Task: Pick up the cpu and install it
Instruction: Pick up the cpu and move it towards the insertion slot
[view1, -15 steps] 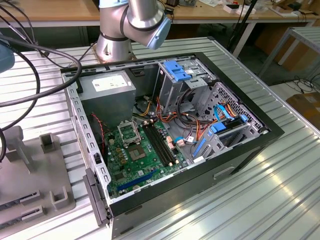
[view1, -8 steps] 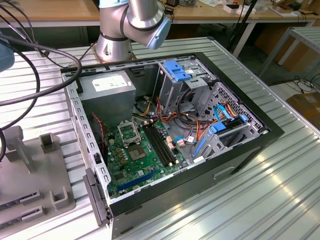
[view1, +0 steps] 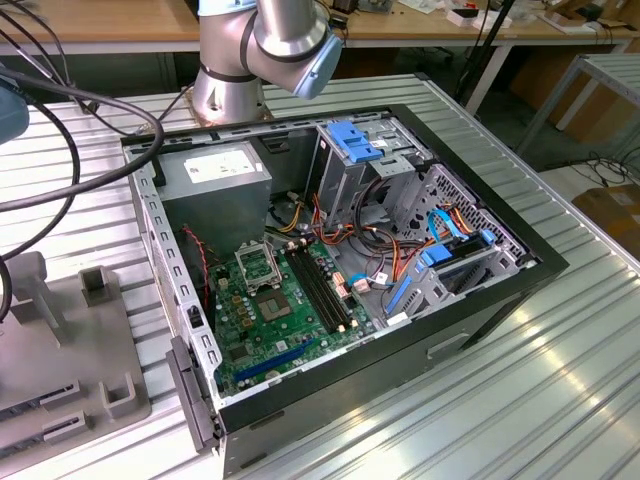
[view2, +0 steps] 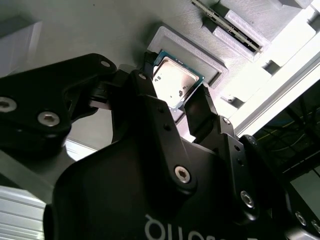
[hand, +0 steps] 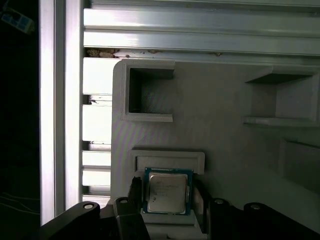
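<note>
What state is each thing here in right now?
cpu, lying flat in its recess, metal top up.
grey holder, carrying the cpu in one recess.
gripper, low astride the cpu, grip unclear.
computer case, on its side, panel off.
socket frame, swung up open.

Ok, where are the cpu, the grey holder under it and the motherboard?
cpu (hand: 166, 192): first wrist view, centre of metal top.
grey holder (hand: 215, 100): first wrist view, bare flat surface.
motherboard (view1: 250, 335): exterior view, green board area.
</note>
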